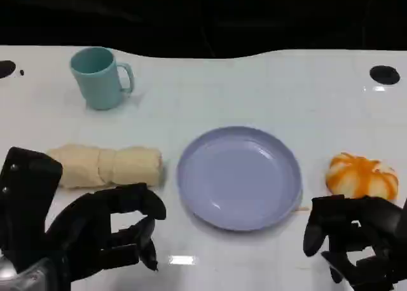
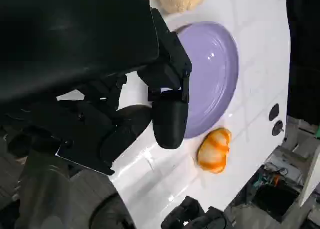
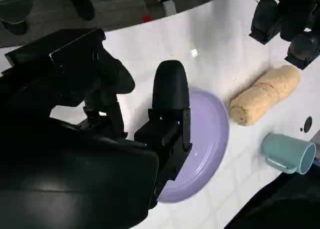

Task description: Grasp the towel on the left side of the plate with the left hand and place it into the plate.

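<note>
- The rolled beige towel (image 1: 105, 166) lies on the white table (image 1: 254, 87) just left of the lavender plate (image 1: 239, 176), untouched
- The left hand (image 1: 105, 230) hovers near the towel on the robot's side, fingers nearly closed and holding nothing; the reach is judged the step in hand
- It would do well to come down over the roll's middle, fingers straddling its width, and close firmly, as soft cloth may sag or unroll
- The right hand (image 1: 356, 237) waits beside the orange-striped pumpkin-like object (image 1: 361, 175), fingers loosely curled, empty
- A teal mug (image 1: 100, 77) stands at the far left; beyond the table the room is dark, with floor clutter glimpsed in the wrist views
</note>
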### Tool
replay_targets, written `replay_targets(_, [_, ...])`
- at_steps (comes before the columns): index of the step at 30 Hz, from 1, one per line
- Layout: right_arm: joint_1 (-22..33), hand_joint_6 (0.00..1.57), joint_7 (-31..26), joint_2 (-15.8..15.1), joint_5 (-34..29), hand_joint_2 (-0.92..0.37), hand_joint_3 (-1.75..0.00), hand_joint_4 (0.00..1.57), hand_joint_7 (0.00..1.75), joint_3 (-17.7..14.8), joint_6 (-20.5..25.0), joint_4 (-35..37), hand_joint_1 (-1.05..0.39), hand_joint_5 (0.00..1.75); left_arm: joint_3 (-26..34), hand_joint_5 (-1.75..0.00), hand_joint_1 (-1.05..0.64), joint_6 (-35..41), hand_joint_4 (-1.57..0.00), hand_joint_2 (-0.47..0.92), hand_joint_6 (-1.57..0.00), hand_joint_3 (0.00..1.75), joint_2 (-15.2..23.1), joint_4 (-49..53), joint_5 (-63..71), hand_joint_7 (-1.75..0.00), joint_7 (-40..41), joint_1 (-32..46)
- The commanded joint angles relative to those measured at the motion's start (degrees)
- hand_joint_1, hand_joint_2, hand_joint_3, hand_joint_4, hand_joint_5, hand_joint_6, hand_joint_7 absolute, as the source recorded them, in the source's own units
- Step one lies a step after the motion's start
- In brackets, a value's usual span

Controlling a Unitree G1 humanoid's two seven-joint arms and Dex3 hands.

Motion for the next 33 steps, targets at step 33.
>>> replay_targets(33, [-0.72, 0.67, -0.21, -0.33, -0.38, -0.61, -1.06, 0.68, 1.43, 0.22, 0.0, -0.05, 0.08, 1.68, -1.87, -1.68, -0.11, -8.97, -0.68, 0.59, -0.72, 1.13, 1.64, 0.2, 5.09, -1.4, -0.05, 0.82])
